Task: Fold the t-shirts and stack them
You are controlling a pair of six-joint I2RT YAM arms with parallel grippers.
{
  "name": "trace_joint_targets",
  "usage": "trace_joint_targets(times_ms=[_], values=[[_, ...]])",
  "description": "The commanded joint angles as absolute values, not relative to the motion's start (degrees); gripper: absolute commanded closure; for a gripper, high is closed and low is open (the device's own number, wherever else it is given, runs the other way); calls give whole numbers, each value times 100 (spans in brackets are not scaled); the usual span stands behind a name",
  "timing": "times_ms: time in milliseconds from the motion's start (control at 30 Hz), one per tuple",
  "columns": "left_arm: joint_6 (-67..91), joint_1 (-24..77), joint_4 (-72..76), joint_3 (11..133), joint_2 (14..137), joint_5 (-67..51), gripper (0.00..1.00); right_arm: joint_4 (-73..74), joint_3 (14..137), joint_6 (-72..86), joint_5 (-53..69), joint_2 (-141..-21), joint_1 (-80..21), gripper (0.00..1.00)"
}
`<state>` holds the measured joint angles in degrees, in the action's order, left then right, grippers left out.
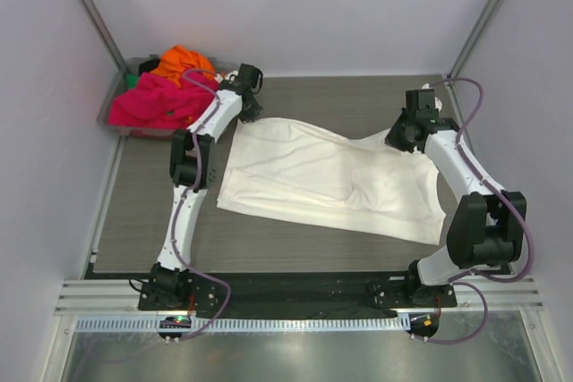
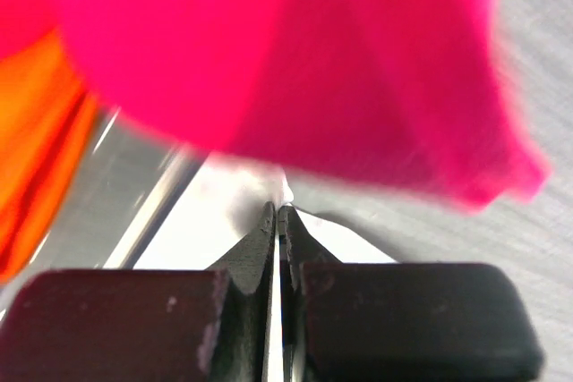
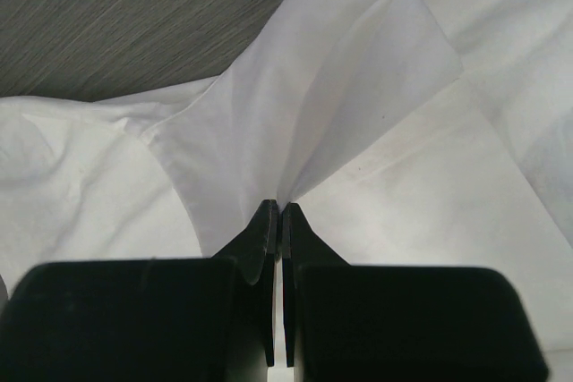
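Your left arm (image 1: 192,163) stretches far forward, elbow bent midway. Its tool (image 2: 278,208) has the fingers pressed together on an edge of the white t-shirt (image 1: 304,176). Your right arm (image 1: 466,194) folds back inward, and its tool (image 3: 278,206) is clamped tight on a fold of the same t-shirt.

Matt cloth t-shirt (image 1: 313,176), woodgrain tbl (image 1: 340,100)
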<state>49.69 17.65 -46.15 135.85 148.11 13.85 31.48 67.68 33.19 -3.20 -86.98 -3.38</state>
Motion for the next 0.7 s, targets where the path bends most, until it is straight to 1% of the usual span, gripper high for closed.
trace_joint_targets(times_ms=[0, 167, 300, 400, 667], values=[[4914, 1652, -4983, 13115, 14266, 1362, 100, 3533, 7093, 3269, -536, -8271, -316, 99], [4808, 1731, -4940, 12394, 13634, 1476, 100, 3867, 6926, 3322, -712, -8042, -316, 99], [4755, 1845, -4773, 11648, 13115, 1687, 100, 3972, 6444, 3348, -773, -7805, -325, 99], [4737, 1907, -4755, 11313, 12772, 1907, 100, 4051, 6206, 3357, -905, -7577, -316, 99], [4685, 1977, -4781, 10899, 12208, 2118, 100, 4262, 5714, 3419, -861, -7032, -316, 99]])
